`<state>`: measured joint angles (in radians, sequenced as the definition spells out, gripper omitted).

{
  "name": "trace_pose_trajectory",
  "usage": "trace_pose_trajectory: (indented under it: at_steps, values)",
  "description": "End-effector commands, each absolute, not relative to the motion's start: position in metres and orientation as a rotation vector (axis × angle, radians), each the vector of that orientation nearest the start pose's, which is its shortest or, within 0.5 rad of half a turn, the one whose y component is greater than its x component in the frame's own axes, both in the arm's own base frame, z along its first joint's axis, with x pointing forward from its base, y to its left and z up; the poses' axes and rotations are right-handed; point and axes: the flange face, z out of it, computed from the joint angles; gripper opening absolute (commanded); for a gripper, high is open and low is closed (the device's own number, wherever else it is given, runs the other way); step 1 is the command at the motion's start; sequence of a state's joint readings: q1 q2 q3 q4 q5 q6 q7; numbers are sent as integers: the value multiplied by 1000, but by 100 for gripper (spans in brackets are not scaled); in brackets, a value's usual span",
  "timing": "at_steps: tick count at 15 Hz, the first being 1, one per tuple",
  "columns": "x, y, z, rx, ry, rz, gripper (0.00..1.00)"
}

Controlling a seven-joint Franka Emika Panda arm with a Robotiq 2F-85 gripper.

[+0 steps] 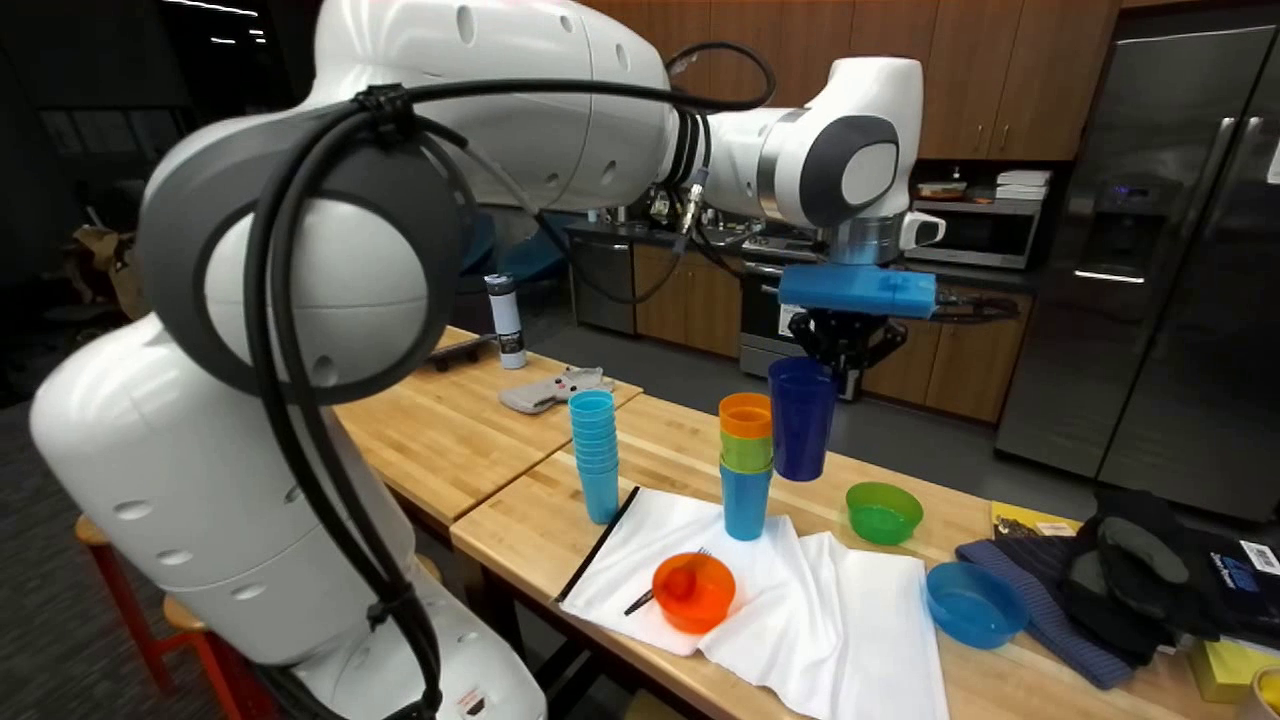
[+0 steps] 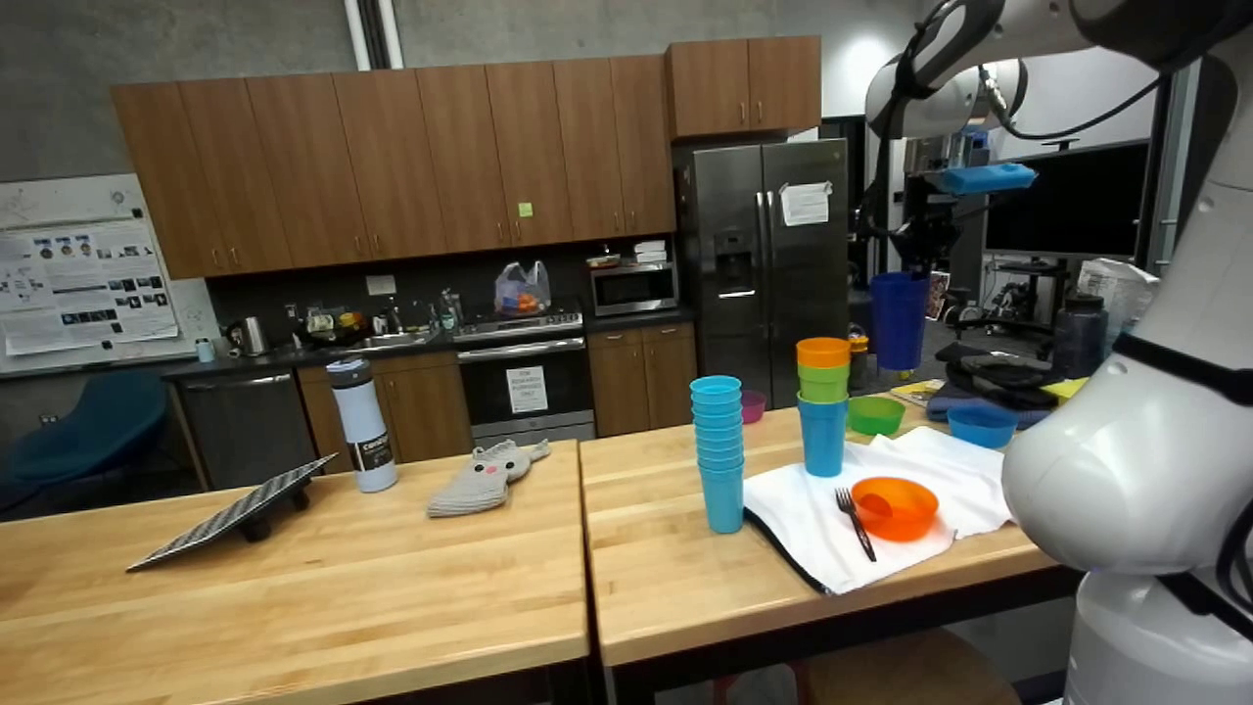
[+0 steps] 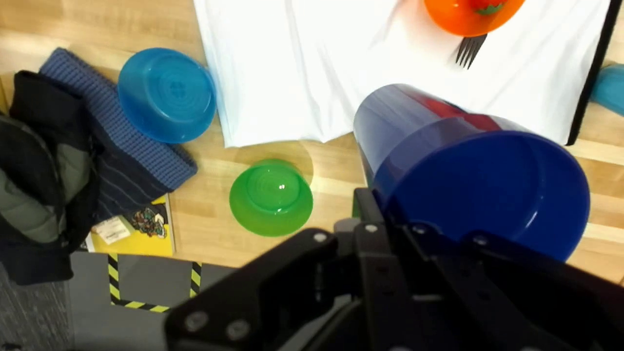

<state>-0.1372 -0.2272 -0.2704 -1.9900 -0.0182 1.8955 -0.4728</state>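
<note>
1. The dark blue cup (image 1: pixel 802 420) is gripped by the tool (image 3: pixel 383 210), whose jaws are closed on its wall at the rim; in the wrist view, one jaw appears to be set inside the cup and the other outside.
2. The cup is held nearly upright, mouth up, with its base well clear of the tabletop (image 2: pixel 656 568).
3. In an exterior view, the cup is seen apart from the mixed stack (image 2: pixel 822 431), to its right; the stack is coloured orange, green and blue from the top down.
4. The mixed stack is supported on the far part of the white cloth (image 1: pixel 795 610), which is spread, with folds, over the tabletop.
5. The orange bowl (image 2: pixel 905 521) is set nearer on the same cloth, with a red item (image 3: pixel 485 4) contained in it and a black fork (image 2: pixel 859 527) laid just beside it on the left.
6. The green bowl (image 3: pixel 271 197) is placed beyond the cloth, near the far edge of the tabletop and to the right of the mixed stack.
7. The blue bowl (image 3: pixel 168 95) is placed farther right and nearer, between the cloth and the dark clothes (image 1: pixel 1130 570) heaped at the right.
8. The light blue stack (image 1: pixel 597 465) is stood just beyond the cloth's left edge.
9. On a second tabletop (image 2: pixel 392 587), farther left, a bottle (image 2: pixel 362 426) and a grey knit piece (image 2: pixel 485 480) are seen.
</note>
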Motion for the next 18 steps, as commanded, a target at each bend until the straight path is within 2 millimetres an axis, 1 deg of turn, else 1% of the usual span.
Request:
trace_pose_trajectory:
  at_steps: [1,3,5,6,8,9,11,13,15,16,18]
  values:
    - [449,-221,543,-3126,-39,-161,1]
    - [449,-228,528,-3146,-61,-124,1]
    - [446,-229,510,-3156,-76,-89,1]
    - [446,-236,504,-3159,-83,-73,1]
    - [445,-238,491,-3167,-99,-41,1]
    - [446,-243,486,-3180,-117,-20,1]
    - [445,-246,470,-3211,-188,32,1]
    - [450,-256,458,-3227,-261,88,1]
    - [451,-256,446,-3237,-326,126,1]
    - [458,-259,441,-3242,-377,140,1]
    - [457,-258,429,-3249,-446,156,1]
